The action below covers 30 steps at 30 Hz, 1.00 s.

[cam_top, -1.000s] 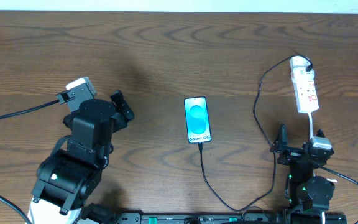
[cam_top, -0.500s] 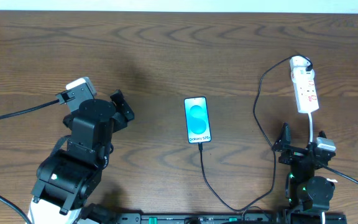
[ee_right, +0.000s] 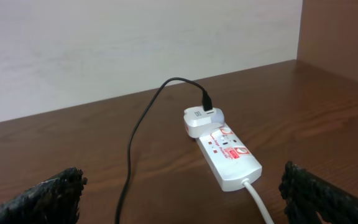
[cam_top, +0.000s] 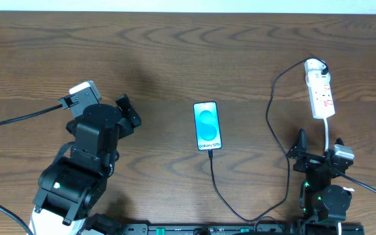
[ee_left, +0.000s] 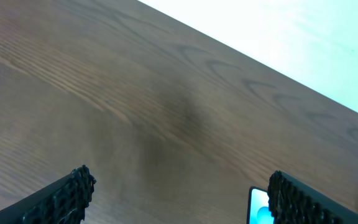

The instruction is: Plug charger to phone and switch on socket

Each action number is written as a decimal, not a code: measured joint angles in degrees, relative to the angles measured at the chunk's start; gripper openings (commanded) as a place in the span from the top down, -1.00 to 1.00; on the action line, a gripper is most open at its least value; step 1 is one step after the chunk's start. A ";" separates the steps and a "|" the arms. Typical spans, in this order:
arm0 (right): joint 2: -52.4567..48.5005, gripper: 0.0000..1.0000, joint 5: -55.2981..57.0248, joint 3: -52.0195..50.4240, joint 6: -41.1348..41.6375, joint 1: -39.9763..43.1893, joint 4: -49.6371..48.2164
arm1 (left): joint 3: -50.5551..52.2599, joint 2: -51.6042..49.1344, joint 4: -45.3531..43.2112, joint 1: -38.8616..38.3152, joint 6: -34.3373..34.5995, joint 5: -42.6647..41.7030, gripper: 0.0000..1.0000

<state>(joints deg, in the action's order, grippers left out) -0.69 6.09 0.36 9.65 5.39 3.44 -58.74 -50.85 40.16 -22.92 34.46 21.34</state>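
Left gripper [ee_left: 180, 180] and right gripper [ee_right: 182, 177] stood spread, empty. Reaching far for the power strip [ee_right: 229, 155], the right could snag the charger cable [ee_right: 131, 140] — unplugging the phone [cam_top: 207, 126].

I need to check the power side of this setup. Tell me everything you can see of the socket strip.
The socket is an elongated white, plastic-looking power strip with red markings on top, lying flat on the wooden table at the far right. A white adapter sits plugged into its far end, with the black charger cable entering that adapter. A white cord leaves its near end. Its switch state cannot be told.
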 measured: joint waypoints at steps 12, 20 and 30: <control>0.00 -0.99 0.37 0.00 0.42 0.00 -0.02 | 0.00 0.00 0.00 0.00 0.00 0.00 -0.83; 0.02 -0.99 0.35 0.00 1.49 0.00 0.00 | 0.00 0.00 0.00 0.00 0.00 0.00 -0.83; 0.00 -0.99 -0.35 0.00 -1.60 0.00 0.11 | 0.00 0.00 0.00 0.00 0.02 0.00 -0.83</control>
<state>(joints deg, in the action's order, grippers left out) -0.69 5.74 0.36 8.05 5.39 3.55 -58.74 -50.85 40.16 -22.92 34.48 21.34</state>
